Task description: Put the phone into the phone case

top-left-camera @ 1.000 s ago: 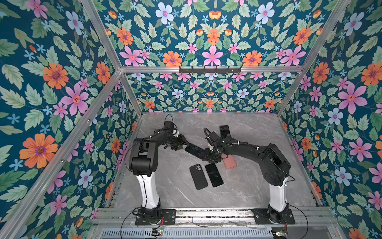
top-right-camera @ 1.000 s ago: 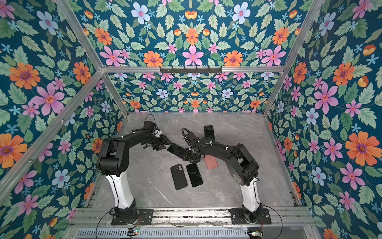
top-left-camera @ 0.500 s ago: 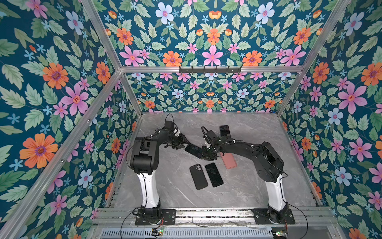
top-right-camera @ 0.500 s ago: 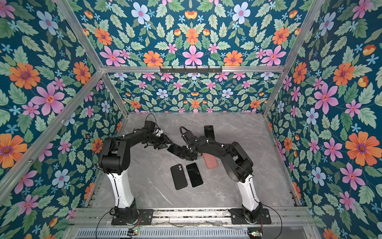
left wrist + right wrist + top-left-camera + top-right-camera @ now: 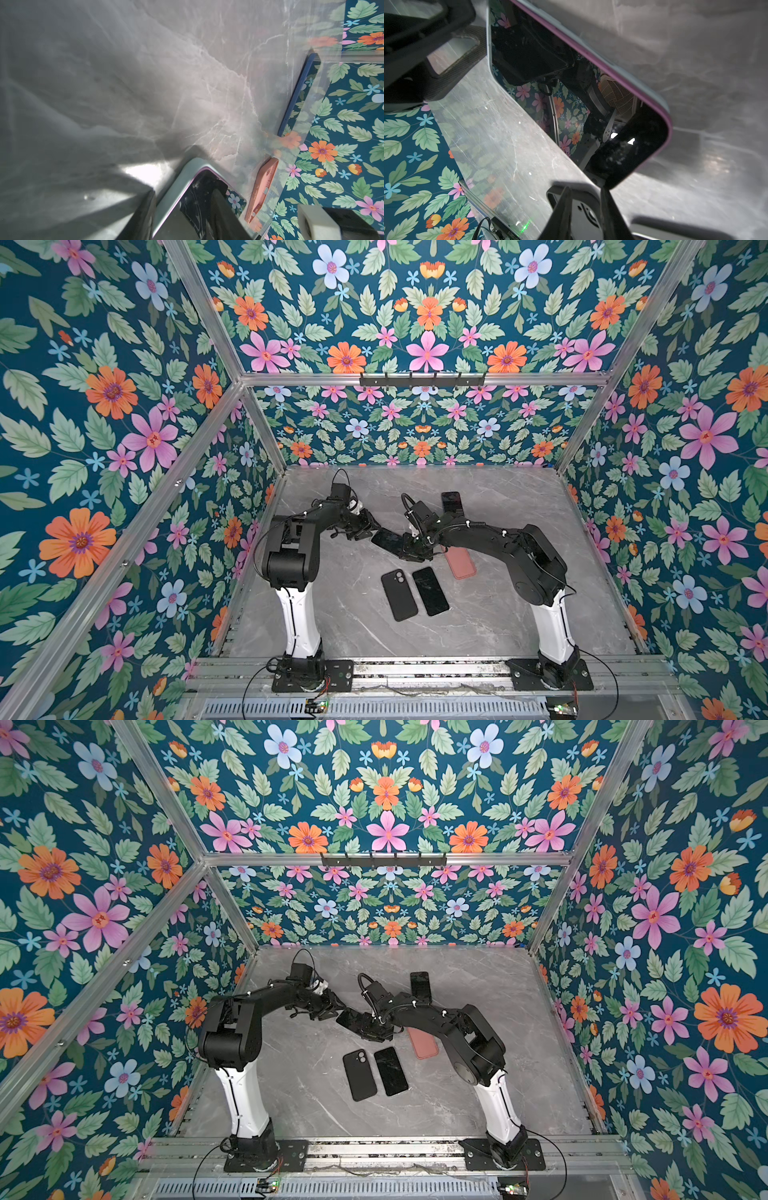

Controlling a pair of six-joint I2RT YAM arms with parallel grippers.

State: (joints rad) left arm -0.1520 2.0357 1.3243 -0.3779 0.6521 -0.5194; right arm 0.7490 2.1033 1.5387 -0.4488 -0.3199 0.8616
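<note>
Here, a pale blue phone case [image 5: 180, 180] holds the purple-edged phone [image 5: 629, 158], glossy black screen up, corners rounded. It sits toward 10 o'clock of the marble table's [image 5: 498, 614] centre, long axis running 10 to 4. My left gripper [image 5: 369, 529] pinches the phone's 10 o'clock end; whether my right gripper [image 5: 409, 549] grips the other end, I cannot tell.

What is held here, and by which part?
The left gripper clamps one end of the purple-edged black phone in its pale grey case, finger across the screen. The right gripper flanks the opposite end's corner; its grip unclear.
</note>
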